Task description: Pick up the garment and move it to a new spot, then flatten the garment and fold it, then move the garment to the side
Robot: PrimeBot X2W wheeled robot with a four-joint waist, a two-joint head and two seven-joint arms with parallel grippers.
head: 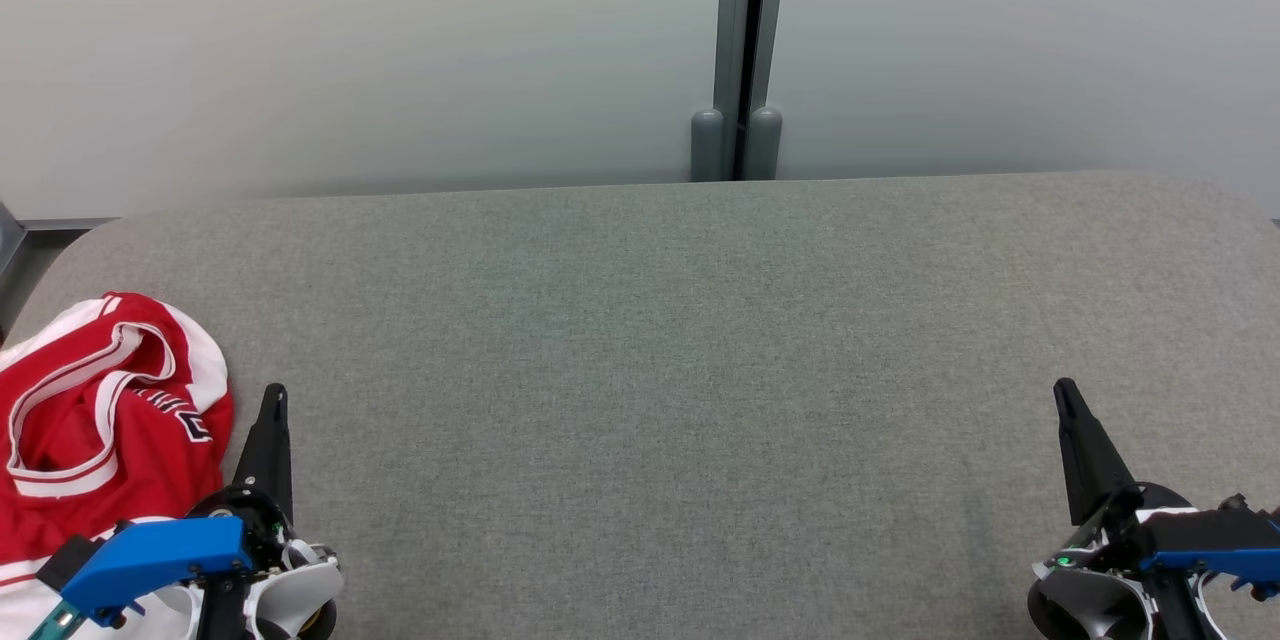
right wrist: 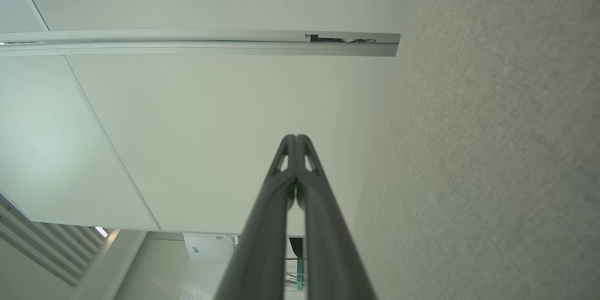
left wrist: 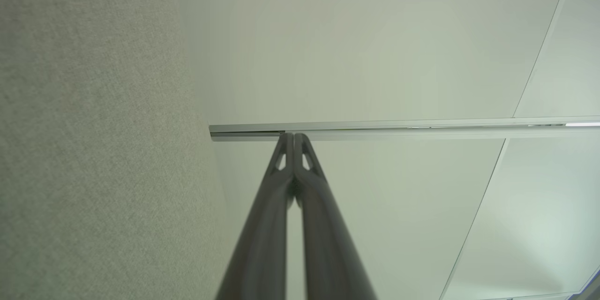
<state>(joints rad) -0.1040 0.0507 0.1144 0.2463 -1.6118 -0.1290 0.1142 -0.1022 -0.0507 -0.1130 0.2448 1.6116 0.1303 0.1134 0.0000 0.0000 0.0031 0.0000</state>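
A crumpled red garment (head: 95, 420) with white trim lies bunched at the near left corner of the grey table (head: 640, 340). My left gripper (head: 273, 392) stands just to its right, shut and empty, not touching the cloth. At the lower right of the head view my right gripper (head: 1063, 388) is also shut, with nothing in it, far from the garment. In the left wrist view the left gripper (left wrist: 294, 136) has its fingertips pressed together. The right wrist view shows the right gripper (right wrist: 295, 138) closed the same way.
A pale wall (head: 350, 50) rises behind the table, with a grey vertical post (head: 738, 50) at its middle. The table's far edge curves down at both back corners. The grey table surface (left wrist: 84, 150) fills the left of the left wrist view.
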